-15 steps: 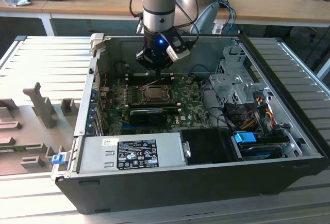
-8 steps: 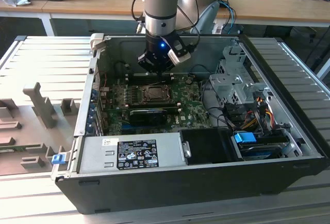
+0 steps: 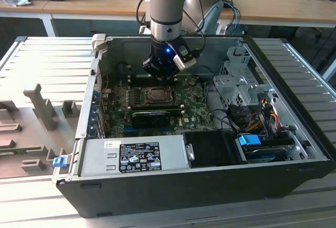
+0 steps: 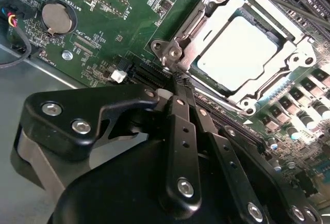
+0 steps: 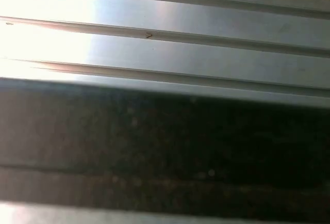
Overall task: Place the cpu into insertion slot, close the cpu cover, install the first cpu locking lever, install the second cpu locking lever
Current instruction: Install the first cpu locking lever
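Note:
In the second wrist view the cpu (image 4: 238, 52), a pale silver square, lies flat in its socket. The cpu cover (image 4: 296, 61), a silvery frame, lies closed around it. A thin metal lever rod (image 4: 278, 1) runs along the socket's far side. My gripper (image 4: 179, 82) is shut, with its black fingertips pressed together at the socket's near corner, right by a screwed metal bracket (image 4: 172, 52). Nothing shows held between them. In the exterior view my gripper (image 3: 159, 75) hangs just above the back edge of the socket (image 3: 153, 96) inside the open computer case.
A long black card (image 3: 151, 116) sits just in front of the socket, and a grey power supply (image 3: 134, 154) lies nearer the case front. A drive cage (image 3: 239, 81) and coloured cables (image 3: 257, 117) fill the exterior view's right. A coin battery (image 4: 56, 18) sits on the green board.

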`<state>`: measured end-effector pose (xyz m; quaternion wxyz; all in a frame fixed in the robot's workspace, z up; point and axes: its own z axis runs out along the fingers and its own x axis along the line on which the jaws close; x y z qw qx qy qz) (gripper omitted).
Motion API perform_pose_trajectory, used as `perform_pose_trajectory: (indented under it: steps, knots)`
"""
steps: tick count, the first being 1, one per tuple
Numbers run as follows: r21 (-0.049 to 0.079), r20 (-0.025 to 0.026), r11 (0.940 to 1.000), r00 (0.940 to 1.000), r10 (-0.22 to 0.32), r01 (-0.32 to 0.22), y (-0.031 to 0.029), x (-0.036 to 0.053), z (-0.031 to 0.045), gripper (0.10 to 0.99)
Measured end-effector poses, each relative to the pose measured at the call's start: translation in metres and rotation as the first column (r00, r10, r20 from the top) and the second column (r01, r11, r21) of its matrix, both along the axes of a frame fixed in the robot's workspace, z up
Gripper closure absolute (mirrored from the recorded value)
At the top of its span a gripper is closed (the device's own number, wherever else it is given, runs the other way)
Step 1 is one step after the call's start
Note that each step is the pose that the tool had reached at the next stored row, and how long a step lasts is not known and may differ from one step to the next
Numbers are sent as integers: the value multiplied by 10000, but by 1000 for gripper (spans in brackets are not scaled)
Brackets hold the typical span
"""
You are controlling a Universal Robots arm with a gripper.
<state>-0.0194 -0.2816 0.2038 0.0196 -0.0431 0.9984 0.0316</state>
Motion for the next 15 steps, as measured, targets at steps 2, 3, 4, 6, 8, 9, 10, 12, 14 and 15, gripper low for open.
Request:
perform_pose_trajectory:
  steps: [2,3,4,6,8,9,10,12,14,15]
  knots:
    - [-1,2,10000,10000,-1,1,0,0,-7,980]
    - [-4,2,10000,10000,-1,1,1,0,-8,980]
    - [-4,4,10000,10000,0,0,1,1,-9,980]
    - [-6,4,10000,10000,0,1,1,1,-8,980]
    - [-4,5,10000,10000,-1,1,1,1,-5,980]
    - [-2,7,10000,10000,-1,1,1,1,-1,980]
    - [6,10,10000,10000,0,0,2,1,5,980]
    - [-3,6,10000,10000,-1,1,1,1,24,980]
    - [-2,5,10000,10000,0,0,1,1,25,980]
    - [-2,5,10000,10000,-1,1,1,1,25,980]
